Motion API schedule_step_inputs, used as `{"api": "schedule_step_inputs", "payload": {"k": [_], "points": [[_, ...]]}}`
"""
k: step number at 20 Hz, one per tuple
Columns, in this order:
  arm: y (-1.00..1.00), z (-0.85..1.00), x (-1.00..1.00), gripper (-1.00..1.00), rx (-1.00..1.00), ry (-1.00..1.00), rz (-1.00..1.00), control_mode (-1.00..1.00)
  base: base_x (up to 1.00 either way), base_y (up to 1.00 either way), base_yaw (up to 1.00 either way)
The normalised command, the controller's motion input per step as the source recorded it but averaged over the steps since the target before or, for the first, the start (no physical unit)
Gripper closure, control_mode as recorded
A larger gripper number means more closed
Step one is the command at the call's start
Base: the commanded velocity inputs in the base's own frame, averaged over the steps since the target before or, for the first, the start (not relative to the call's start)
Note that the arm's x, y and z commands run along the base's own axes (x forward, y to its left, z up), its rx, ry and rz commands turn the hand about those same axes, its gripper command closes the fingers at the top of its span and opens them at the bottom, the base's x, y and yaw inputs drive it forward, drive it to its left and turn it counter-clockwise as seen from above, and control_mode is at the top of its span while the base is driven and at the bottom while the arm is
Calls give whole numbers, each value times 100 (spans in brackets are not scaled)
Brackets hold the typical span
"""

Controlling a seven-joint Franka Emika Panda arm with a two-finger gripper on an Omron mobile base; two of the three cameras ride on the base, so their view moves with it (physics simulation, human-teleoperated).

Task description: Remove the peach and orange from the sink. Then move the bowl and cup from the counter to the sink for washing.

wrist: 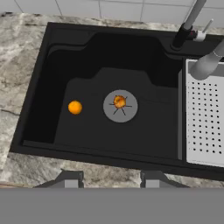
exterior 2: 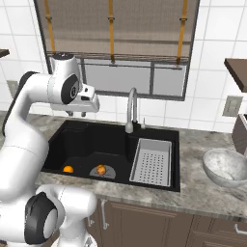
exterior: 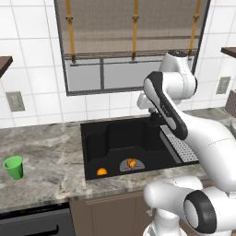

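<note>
The large black rectangular recessed sink (wrist: 57, 65) takes up the middle of the hand view, set into the grey marbled stone desk (exterior: 46, 161). On the round grey drain plate (wrist: 130, 109) at the centre of that frame sits the darker, reddish-mottled peach (wrist: 119, 102). The smooth bright orange ball, the orange (wrist: 75, 107), lies on the basin floor to the left of it, apart from the plate. At the right edge of the hand view lies a perforated grey metal tray (wrist: 204, 122), with the curved silver faucet (exterior 2: 130, 108) above it.

The two dark fingers (wrist: 109, 178) rise at the bottom of the hand view, spread apart with nothing between them, high above the basin.

In the left base view the small bright green tapered cup (exterior: 14, 167) stands at the lower left on the desk. In the right base view the whitish-grey round bowl (exterior 2: 226, 166) rests at the right edge on the desk.
</note>
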Motion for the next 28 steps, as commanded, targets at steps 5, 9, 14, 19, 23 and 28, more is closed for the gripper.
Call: {"api": "schedule_step_inputs", "payload": {"k": [5,9,14,19,23,28], "points": [[0,-3,-5,-100,0,0,0,-100,0,0,0],[1,-11,-2,-100,0,0,0,-100,0,0,0],[1,-16,-1,-100,-3,-4,0,-100,0,0,0],[4,-21,0,-100,-10,-3,0,-100,0,0,0],[1,-19,0,-100,-8,-8,0,-100,0,0,0],[0,-17,0,-100,-1,-4,0,-100,0,0,0]]}}
